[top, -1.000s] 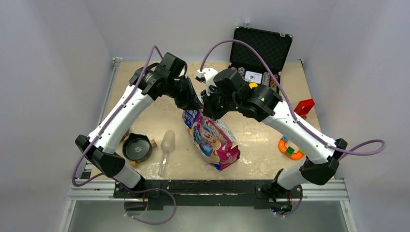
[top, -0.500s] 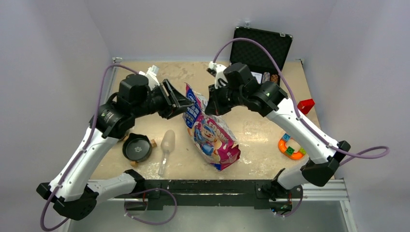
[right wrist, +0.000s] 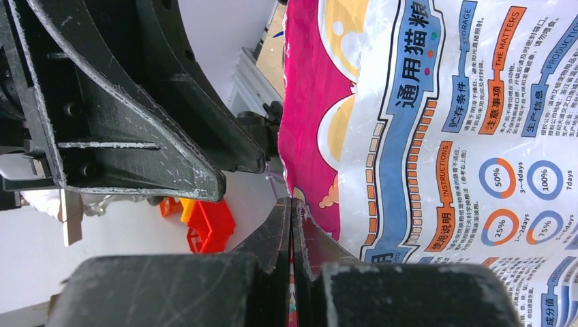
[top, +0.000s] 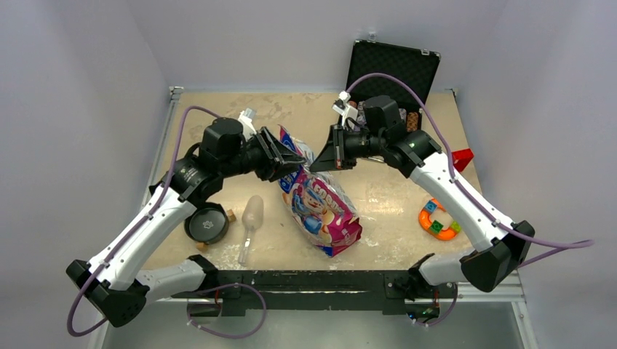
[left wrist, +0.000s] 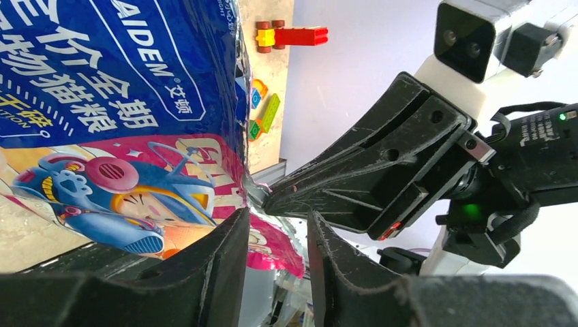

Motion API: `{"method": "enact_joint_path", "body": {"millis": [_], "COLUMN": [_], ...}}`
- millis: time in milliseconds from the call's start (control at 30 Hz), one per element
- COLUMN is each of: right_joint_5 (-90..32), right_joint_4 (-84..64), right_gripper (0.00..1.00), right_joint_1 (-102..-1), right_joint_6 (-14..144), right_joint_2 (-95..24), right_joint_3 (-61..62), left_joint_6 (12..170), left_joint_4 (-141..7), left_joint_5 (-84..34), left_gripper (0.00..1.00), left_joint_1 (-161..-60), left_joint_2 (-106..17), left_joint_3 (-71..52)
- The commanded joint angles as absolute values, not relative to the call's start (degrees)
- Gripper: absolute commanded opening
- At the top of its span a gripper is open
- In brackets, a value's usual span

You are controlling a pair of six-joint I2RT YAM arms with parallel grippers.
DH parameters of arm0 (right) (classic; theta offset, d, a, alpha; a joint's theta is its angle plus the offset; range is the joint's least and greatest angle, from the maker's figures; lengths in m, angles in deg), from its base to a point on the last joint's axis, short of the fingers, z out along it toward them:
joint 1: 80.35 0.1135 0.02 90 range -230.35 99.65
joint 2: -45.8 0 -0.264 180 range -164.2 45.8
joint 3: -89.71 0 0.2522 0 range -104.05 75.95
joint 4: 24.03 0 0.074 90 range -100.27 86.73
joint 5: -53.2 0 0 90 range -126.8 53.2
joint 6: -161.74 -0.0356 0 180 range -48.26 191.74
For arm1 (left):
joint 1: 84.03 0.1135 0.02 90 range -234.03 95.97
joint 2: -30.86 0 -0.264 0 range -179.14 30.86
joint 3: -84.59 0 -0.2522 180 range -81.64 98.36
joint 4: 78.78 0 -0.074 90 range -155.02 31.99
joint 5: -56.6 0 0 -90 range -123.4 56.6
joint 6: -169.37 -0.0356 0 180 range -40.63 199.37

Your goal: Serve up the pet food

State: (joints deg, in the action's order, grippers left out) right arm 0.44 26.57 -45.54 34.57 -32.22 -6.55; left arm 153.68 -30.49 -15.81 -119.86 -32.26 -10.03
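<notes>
While the right hand (right wrist: 292, 204) pinches the bag (top: 320, 207) by its top edge to hold it up mid-desk (top: 393, 196), the left hand (left wrist: 276, 221) hovers alongside, half-open and empty, likely to spread the mouth; the pet food sits hidden inside.

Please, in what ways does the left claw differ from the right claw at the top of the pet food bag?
The left claw holds its jaws apart; the right claw has them pressed shut. The right claw pinches the top edge of the pet food bag; the left claw clamps nothing visibly. The left claw reaches in from the left, the right claw from the right. Both are black and nearly meet at the bag's top.
</notes>
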Motion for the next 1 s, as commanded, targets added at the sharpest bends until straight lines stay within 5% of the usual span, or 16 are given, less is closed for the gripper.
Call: {"method": "enact_joint_path", "body": {"millis": [0, 300, 600, 967], "right_joint_5": [6.0, 4.7, 4.7, 1.7], "right_joint_4": [22.9, 23.8, 24.3, 25.8], "right_gripper": [0.0, 0.0, 0.0, 0.0], "right_joint_1": [-45.4, -45.7, -45.8, -45.8], "right_joint_6": [31.5, 31.0, 31.0, 32.0], "right_joint_2": [-30.7, -30.8, -31.6, -31.2], "right_joint_3": [-6.7, -7.2, -8.0, -8.9], "left_joint_6": [156.9, 158.3, 159.8, 158.7], "left_joint_4": [-34.9, -30.6, -30.2, -30.7], "left_joint_5": [-17.7, -19.6, -17.7, -17.2], "left_gripper": [0.4, 0.22, 0.3, 0.14], "left_joint_1": [-120.1, -120.2, -121.2, -122.7], "left_joint_2": [-30.7, -31.3, -34.1, -36.9], "left_joint_3": [-11.0, -10.2, -10.6, -10.4]}}
